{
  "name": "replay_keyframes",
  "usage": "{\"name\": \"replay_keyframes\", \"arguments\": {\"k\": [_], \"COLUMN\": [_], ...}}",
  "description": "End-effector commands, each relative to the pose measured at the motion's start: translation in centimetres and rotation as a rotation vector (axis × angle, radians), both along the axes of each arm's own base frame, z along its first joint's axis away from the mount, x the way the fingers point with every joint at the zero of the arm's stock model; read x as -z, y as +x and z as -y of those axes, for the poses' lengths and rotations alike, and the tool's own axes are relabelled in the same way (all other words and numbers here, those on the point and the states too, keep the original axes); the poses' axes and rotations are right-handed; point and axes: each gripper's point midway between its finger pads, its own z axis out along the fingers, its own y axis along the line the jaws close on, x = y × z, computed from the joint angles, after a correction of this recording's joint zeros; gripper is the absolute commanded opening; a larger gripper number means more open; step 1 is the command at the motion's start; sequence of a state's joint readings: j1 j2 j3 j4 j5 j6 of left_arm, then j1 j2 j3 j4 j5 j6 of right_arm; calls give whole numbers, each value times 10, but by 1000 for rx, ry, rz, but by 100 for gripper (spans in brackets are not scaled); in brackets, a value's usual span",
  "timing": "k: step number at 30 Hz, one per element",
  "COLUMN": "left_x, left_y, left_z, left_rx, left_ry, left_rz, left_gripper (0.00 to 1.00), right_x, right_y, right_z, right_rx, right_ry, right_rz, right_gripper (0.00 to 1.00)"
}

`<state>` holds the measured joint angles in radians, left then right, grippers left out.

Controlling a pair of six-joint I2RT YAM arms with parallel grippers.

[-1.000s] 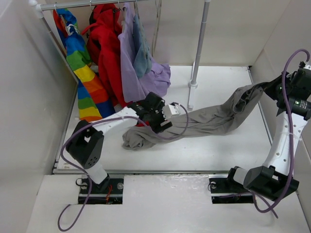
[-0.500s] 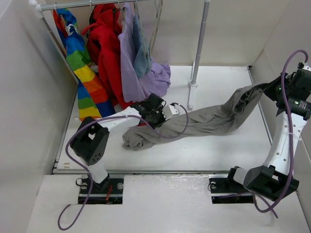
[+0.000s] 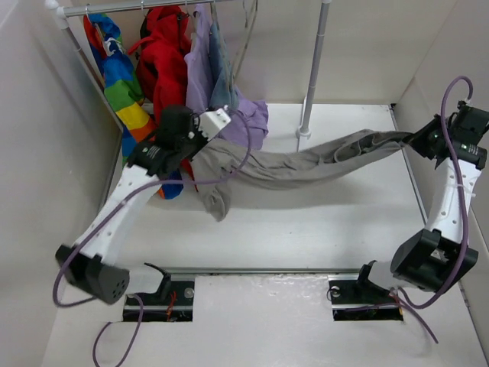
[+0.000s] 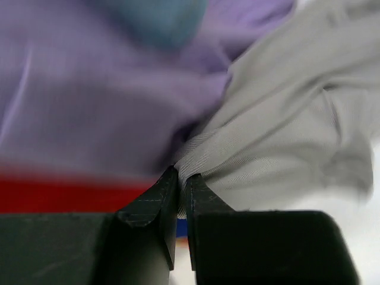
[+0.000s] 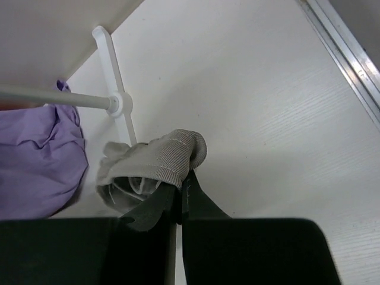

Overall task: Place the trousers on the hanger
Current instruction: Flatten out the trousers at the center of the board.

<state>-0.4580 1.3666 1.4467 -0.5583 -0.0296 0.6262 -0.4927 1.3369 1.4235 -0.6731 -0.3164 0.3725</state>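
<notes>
Trousers [image 3: 290,164] strung above the tabletop [image 3: 321,229] between both arms, left fingers [image 4: 151,205] clamped on the end by the lilac garment [image 3: 248,122], right fingers [image 5: 148,211] clamped on the ribbed end; soft, light, saggy cloth, so hold bunched edges, not mid-leg.

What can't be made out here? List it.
Left wrist view: lilac garment and red coat are only blur, from the gripper's fast motion.
Top view: right gripper fingertips hidden in the bunched trousers.
Top view: hanger too thin to pick out along the rail.
</notes>
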Motion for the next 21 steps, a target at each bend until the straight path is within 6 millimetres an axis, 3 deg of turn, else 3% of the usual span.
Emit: {"name": "replay_keyframes", "arguments": {"k": [1, 2, 5, 6, 8, 9, 10, 12, 13, 18, 21], "left_x": [18, 53, 81, 99, 110, 123, 121, 129, 130, 126, 144], "left_y": [-51, -70, -106, -126, -148, -169, -180, -202, -210, -202, -200], "left_z": [-57, -71, -89, -98, -103, -104, -102, -97, -91, -68, -53], "left_rx": [-32, -28, 32, 77, 131, 232, 281, 395, 426, 439, 441], "left_ry": [231, 304, 411, 472, 501, 529, 519, 512, 474, 374, 310], "left_rz": [-76, -164, -216, -253, -285, -352, -350, -417, -429, -404, -456], "left_gripper": [0, 0, 0, 0, 0, 0, 2, 32, 58, 63, 63], "right_x": [-37, -29, 6, 25, 39, 45, 50, 63, 61, 51, 48], "right_y": [10, 9, 8, 7, 4, 2, 3, 2, 3, 10, 11], "right_z": [18, 17, 17, 17, 23, 26, 30, 36, 42, 45, 46], "right_rx": [23, 24, 25, 20, 38, 59, 63, 82, 88, 65, 58], "right_ry": [-25, -16, 28, 37, 39, 31, 21, 32, 23, 11, 0], "right_rz": [121, 105, 30, -6, -41, -58, -72, -105, -102, -101, -101], "right_gripper": [0, 0, 0, 0, 0, 0, 0, 0, 0, 0, 0]}}
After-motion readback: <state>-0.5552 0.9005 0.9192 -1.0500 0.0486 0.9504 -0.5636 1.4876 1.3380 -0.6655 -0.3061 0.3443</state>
